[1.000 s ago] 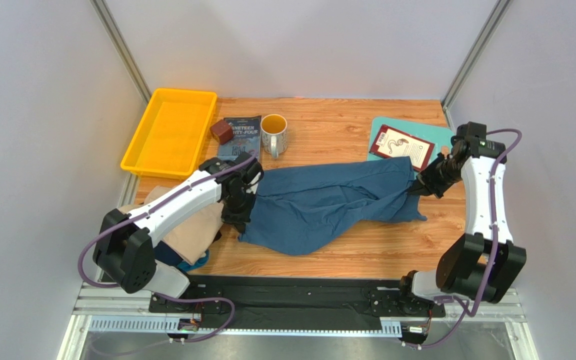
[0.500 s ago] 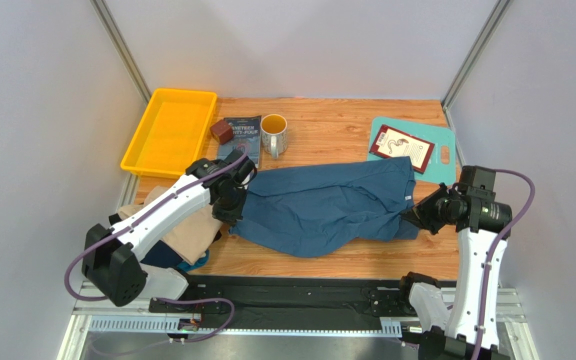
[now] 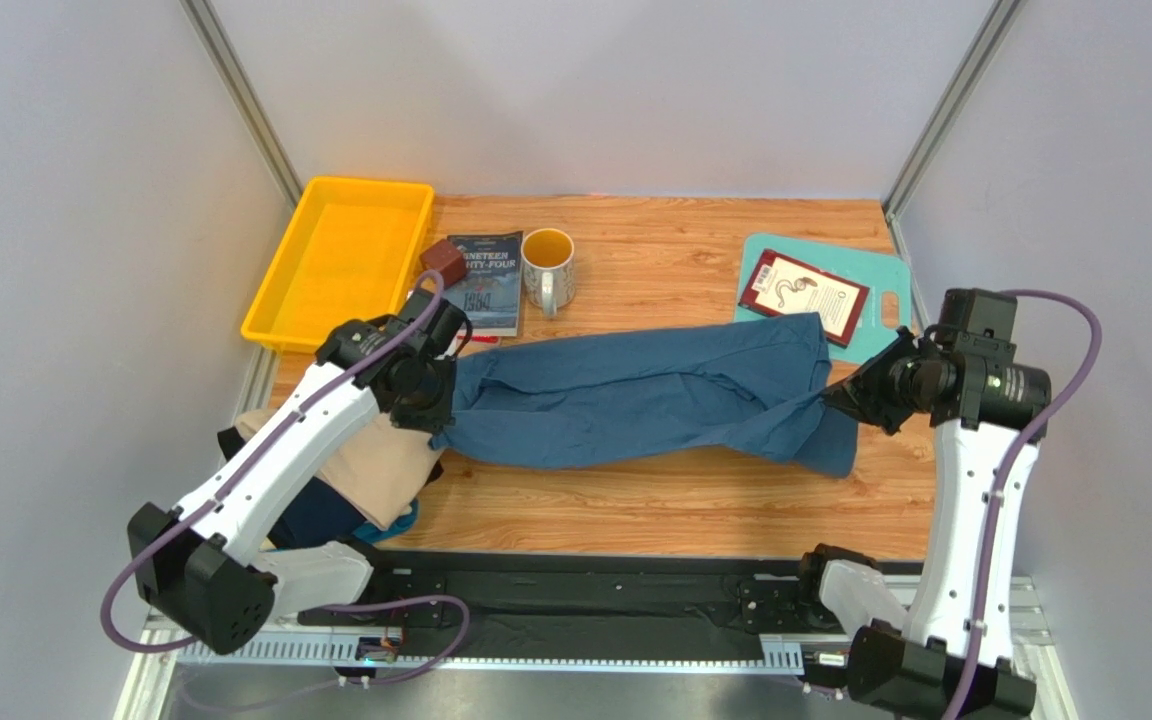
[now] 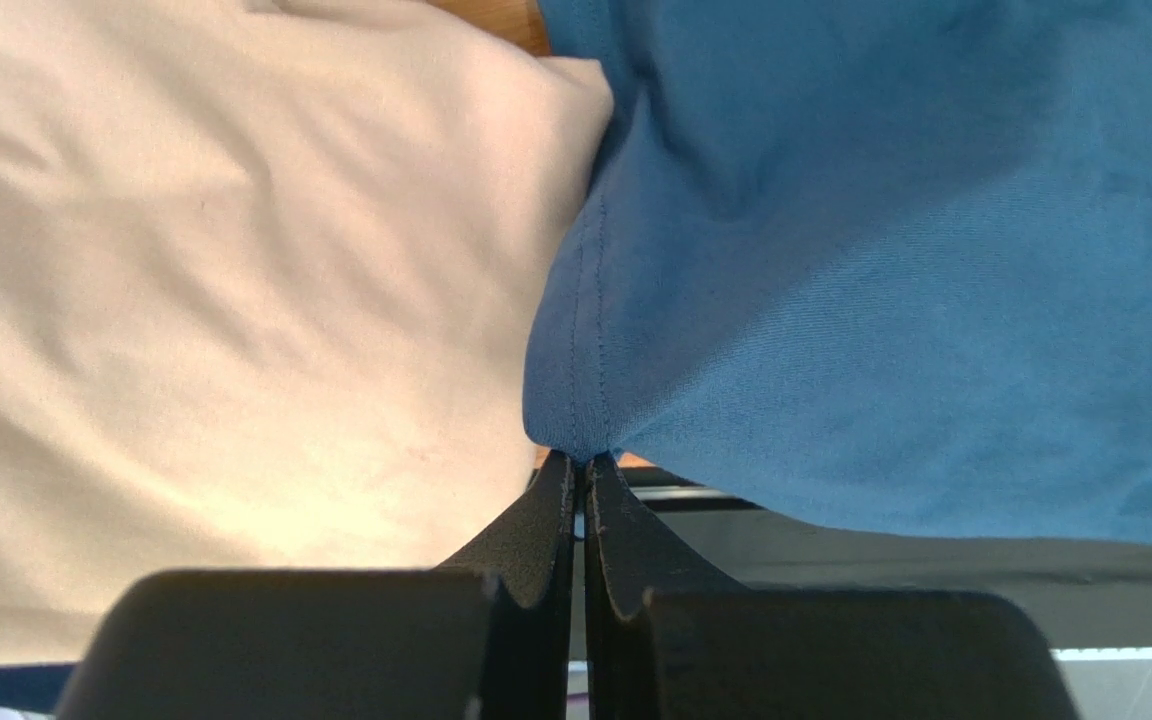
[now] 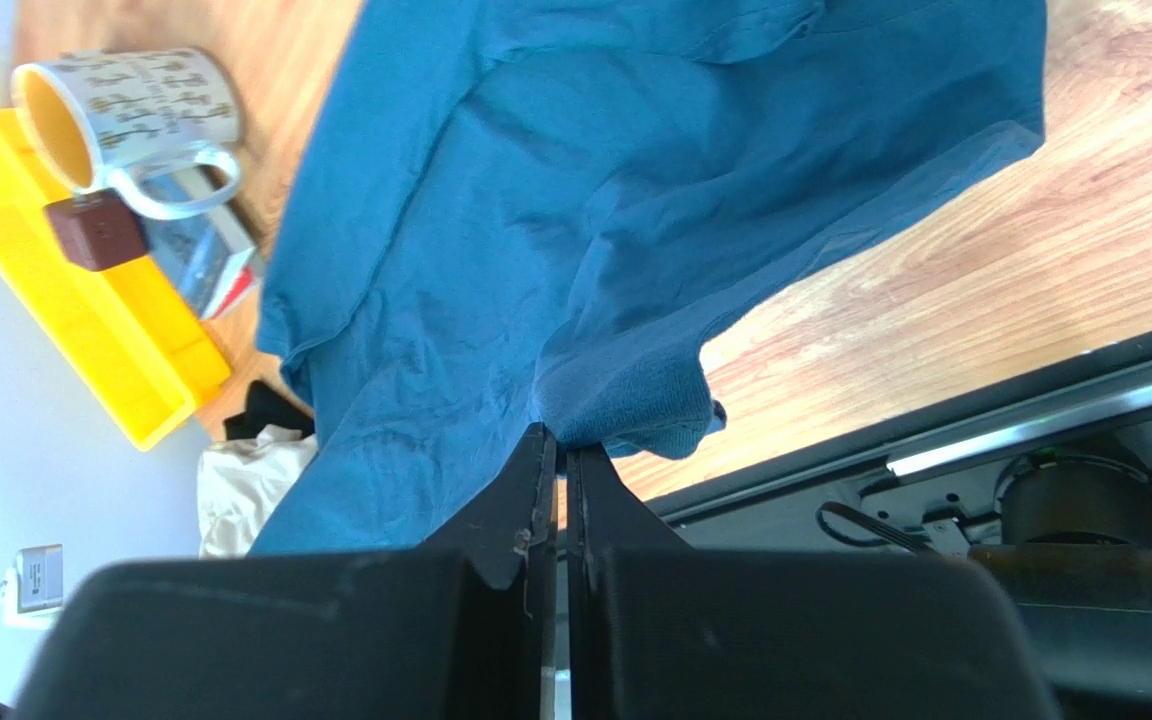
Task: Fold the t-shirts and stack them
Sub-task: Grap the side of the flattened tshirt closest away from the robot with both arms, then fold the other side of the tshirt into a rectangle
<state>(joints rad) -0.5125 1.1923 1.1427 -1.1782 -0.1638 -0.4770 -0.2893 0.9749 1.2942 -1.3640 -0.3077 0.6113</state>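
The large teal-blue t-shirt (image 3: pixel 642 398) is stretched left to right across the middle of the table, lifted at both ends. My left gripper (image 3: pixel 440 402) is shut on its left hem, seen close in the left wrist view (image 4: pixel 582 458). My right gripper (image 3: pixel 848 395) is shut on its right edge, seen in the right wrist view (image 5: pixel 564 443). The beige t-shirt (image 3: pixel 379 465) lies at the near left, under my left arm, and fills the left of the left wrist view (image 4: pixel 237 300). The dark navy shirt (image 3: pixel 312 510) and a bright light blue edge (image 3: pixel 390 525) show beneath it.
A yellow tray (image 3: pixel 342 263) stands at the back left. Next to it are a brown block (image 3: pixel 444 264), a dark book (image 3: pixel 489 278) and a mug (image 3: pixel 548 267). A teal cutting board (image 3: pixel 880 293) with a red-edged book (image 3: pixel 805 296) lies at the back right.
Both arms have moved up, the left gripper also leftward. The teal-blue shirt went from a wider, sagging spread to a taut, narrow band.
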